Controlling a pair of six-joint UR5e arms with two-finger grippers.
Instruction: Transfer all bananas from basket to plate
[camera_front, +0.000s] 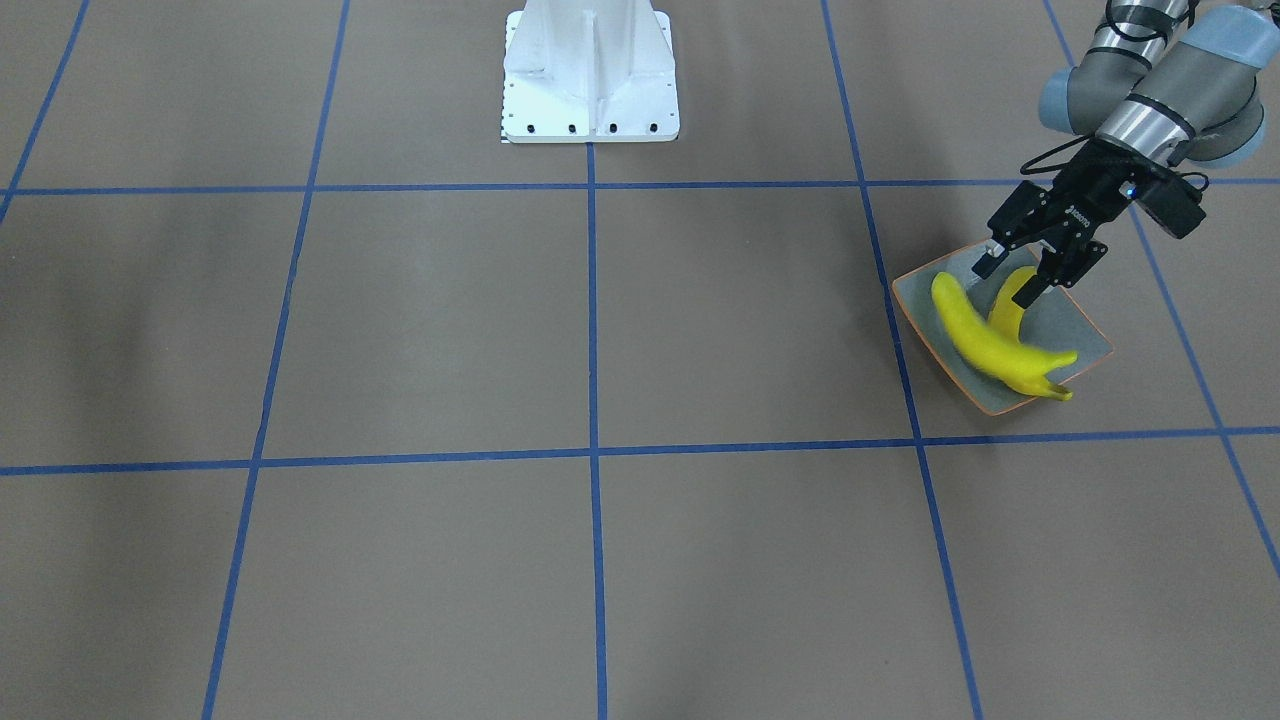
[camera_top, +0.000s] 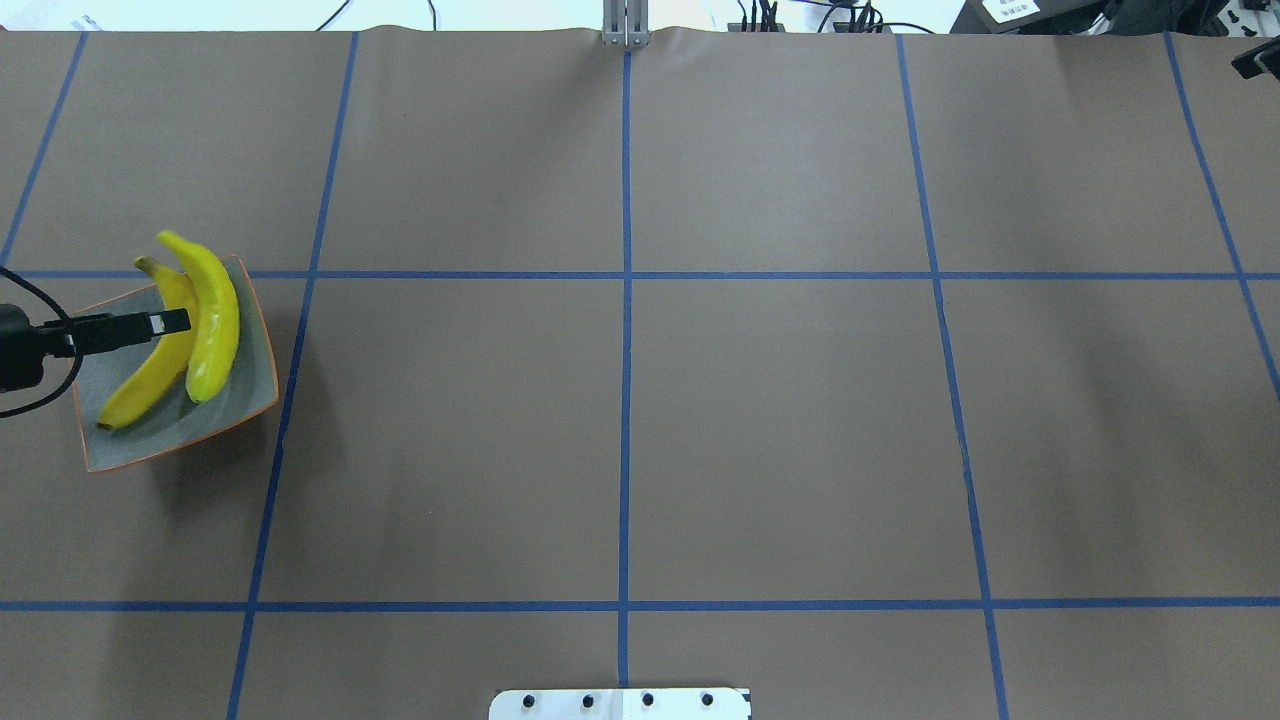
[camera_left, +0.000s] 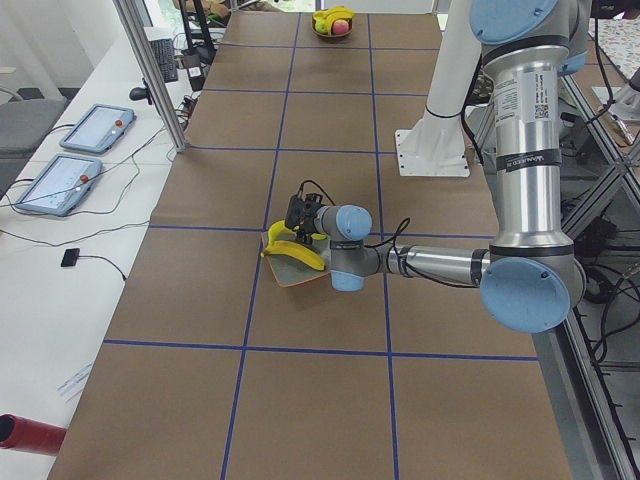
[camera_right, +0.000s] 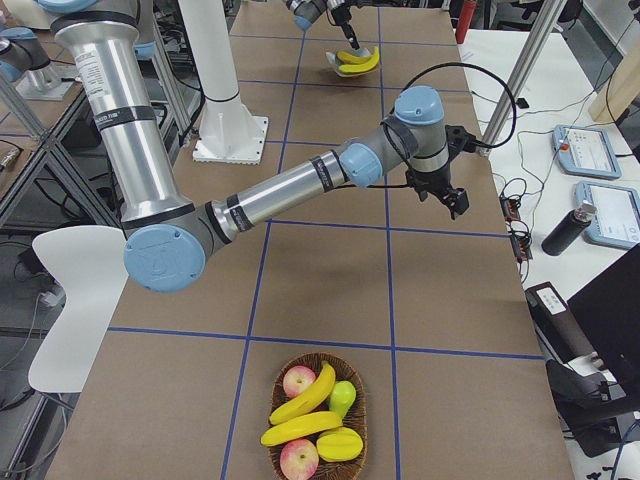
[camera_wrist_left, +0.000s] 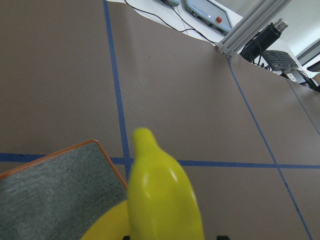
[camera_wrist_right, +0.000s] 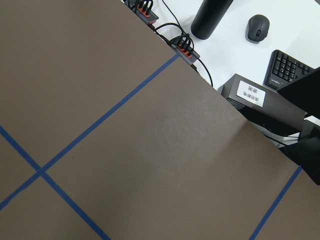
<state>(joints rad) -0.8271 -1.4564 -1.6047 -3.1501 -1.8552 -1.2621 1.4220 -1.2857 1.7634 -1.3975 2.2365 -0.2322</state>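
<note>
1. Yellow, glossy bananas (camera_top: 213, 320), two of them, lying on the plate (camera_top: 235, 398) at the left end of the desk (camera_top: 780, 430); upper one propped across the lower, far tip poking out past the rim.
2. Left pincer (camera_front: 1007, 284) low over that pair, jaws parted and astride the yellow curve, clamping nothing as far as can be judged.
3. Right pincer (camera_right: 452, 196) hanging above bare desk, well apart from both plate and basket (camera_right: 362, 412); jaws wide open.
4. Step in hand, by judgement: a clean let-go and retreat. Keep the jaws wide, lift straight up, and avoid any sideways drag along the slick skin. Otherwise, a fair chance of rolling the overhanging fruit off the shallow edge.
5. Roughly halfway through: two more bananas waiting in the basket at the opposite end, among apples (camera_right: 298, 381) and other fruit.
6. Shapes and surfaces:
   - Fruit smooth, hard-looking and crescent-curved, so prone to sliding and rocking.
   - Plate square, grey and speckled matte inside, with upturned edges and a thin orange border.
   - Basket oval, brown and woven.
   - Desk cover brown and paper-like, taped into blue squares.
7. For the next pick, grip near mid-length across the narrow width, where least likely to pivot.
</note>
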